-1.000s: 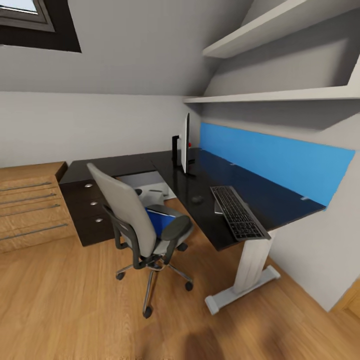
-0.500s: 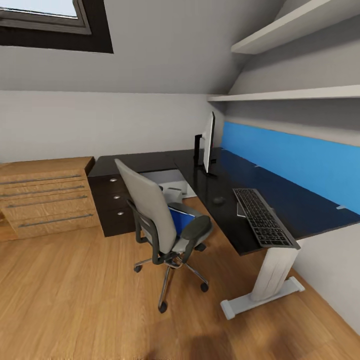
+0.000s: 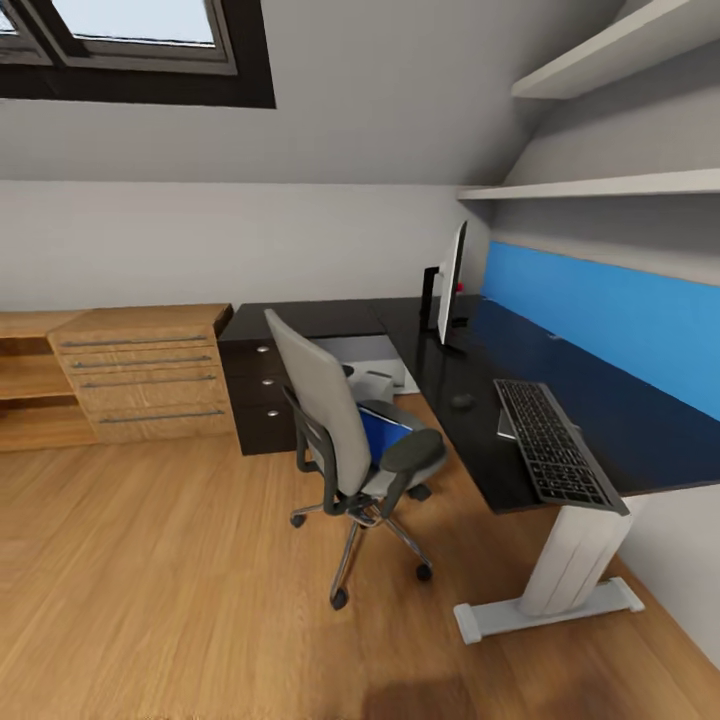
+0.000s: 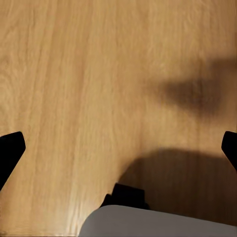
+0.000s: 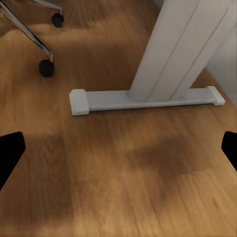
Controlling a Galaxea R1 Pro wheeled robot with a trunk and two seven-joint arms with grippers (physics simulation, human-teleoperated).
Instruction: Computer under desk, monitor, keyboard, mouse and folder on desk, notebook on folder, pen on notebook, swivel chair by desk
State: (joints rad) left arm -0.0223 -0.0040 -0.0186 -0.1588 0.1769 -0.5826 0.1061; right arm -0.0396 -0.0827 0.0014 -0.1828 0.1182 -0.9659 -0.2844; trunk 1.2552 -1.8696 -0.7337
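The L-shaped desk (image 3: 600, 440) runs along the wall with the blue back panel (image 3: 600, 310), its glossy black top ending at a front edge above one white leg (image 3: 575, 565). The monitor (image 3: 452, 283) stands edge-on near the inner corner. The keyboard (image 3: 553, 441) lies close to the front edge, one corner seeming to reach just past it, and the mouse (image 3: 461, 401) sits apart from it toward the monitor. The swivel chair (image 3: 340, 440) stands just off the desk edge, back turned to the room, with the blue folder (image 3: 382, 434) on its seat. The light grey computer (image 3: 365, 362) shows under the desk behind the chair. Wide bare wooden floor (image 3: 150, 580) lies open in front of the chair and the wooden chest of drawers (image 3: 145, 375).

The left gripper (image 4: 118, 148) and the right gripper (image 5: 118, 148) are both spread wide over the floor, holding nothing; the right one faces the desk leg's foot (image 5: 143, 100) and chair castors (image 5: 47, 67).
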